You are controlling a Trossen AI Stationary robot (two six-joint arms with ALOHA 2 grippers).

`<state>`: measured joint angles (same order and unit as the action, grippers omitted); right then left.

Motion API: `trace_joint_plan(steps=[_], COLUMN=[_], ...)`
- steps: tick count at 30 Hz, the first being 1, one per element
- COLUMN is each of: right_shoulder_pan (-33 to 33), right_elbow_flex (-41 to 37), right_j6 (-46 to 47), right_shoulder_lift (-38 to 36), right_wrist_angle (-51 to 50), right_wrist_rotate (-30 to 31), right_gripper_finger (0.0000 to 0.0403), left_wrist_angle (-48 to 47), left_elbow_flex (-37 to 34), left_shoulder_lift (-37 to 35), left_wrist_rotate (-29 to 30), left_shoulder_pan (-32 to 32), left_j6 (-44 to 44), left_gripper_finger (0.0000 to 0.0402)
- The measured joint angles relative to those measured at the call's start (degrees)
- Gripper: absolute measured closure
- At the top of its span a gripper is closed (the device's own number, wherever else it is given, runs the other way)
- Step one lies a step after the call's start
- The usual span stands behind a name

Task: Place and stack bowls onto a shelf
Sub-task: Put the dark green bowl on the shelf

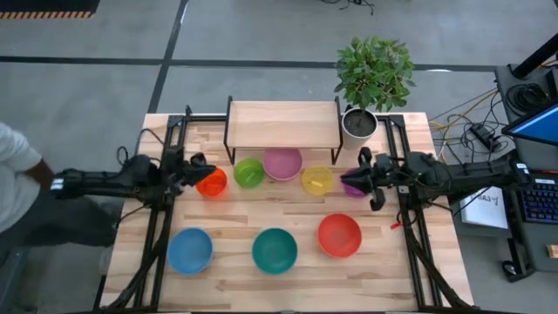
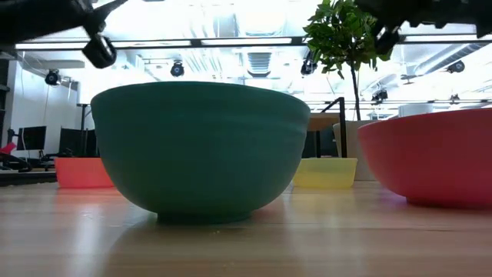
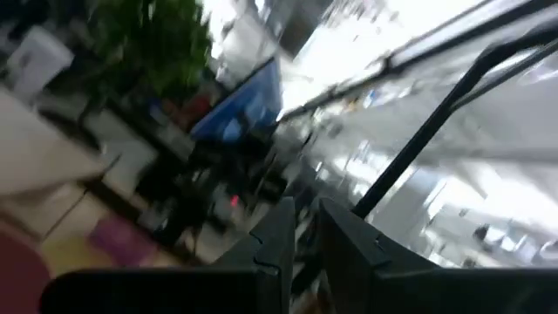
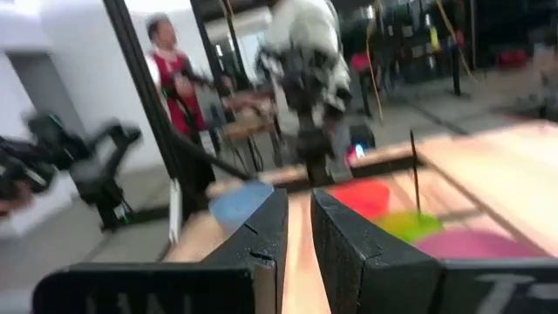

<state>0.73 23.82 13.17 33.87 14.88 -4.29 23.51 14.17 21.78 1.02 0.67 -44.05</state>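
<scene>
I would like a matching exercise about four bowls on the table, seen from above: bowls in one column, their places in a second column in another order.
Bowls:
1. blue bowl
2. pink bowl
3. orange bowl
4. red bowl

Places:
A. just in front of the shelf
B. near edge of the table, on the left arm's side
C. at the left claw
D. near row, on the right arm's side

Pairs: 1-B, 2-A, 3-C, 4-D

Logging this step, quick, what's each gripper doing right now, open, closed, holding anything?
Left gripper: beside the orange bowl, fingers nearly together, holding nothing.
Right gripper: by the purple bowl, fingers nearly together, holding nothing.
</scene>
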Motion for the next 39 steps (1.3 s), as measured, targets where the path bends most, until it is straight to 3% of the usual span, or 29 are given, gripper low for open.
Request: trace_joint_plan(steps=[6, 11, 17, 24, 32, 39], right_shoulder_pan=[0.0, 0.0, 0.0, 0.0, 0.0, 0.0], right_elbow_flex=[3.99, 3.74, 3.51, 3.39, 3.39, 3.39], right_j6=[-1.27, -1.67, -2.31, -3.72, -4.89, -4.89], right_shoulder_lift=[2.16, 2.35, 2.55, 3.13, 4.02, 4.56], right_wrist_angle=[-5.95, -8.83, -10.67, -10.63, -10.48, -10.41], right_wrist_rotate=[0.0, -0.04, -0.13, -0.17, -0.15, -0.19], right_gripper_finger=[0.036, 0.036, 0.036, 0.036, 0.036, 0.036], left_wrist_angle=[-25.44, -36.21, -42.32, -48.38, -48.17, -46.86], left_elbow_flex=[15.08, 25.29, 35.88, 44.76, 47.02, 47.08], left_shoulder_lift=[16.78, 30.55, 44.16, 56.09, 63.52, 67.99], left_wrist_rotate=[0.88, 2.91, 7.54, 8.52, 8.53, 9.08], left_shoulder_pan=[-5.06, -12.07, -20.26, -24.06, -24.26, -24.21], left_j6=[0.0, 1.67, 5.5, 8.24, 9.51, 7.23], left_gripper_finger=[0.0364, 0.0364, 0.0364, 0.0363, 0.0358, 0.0287])
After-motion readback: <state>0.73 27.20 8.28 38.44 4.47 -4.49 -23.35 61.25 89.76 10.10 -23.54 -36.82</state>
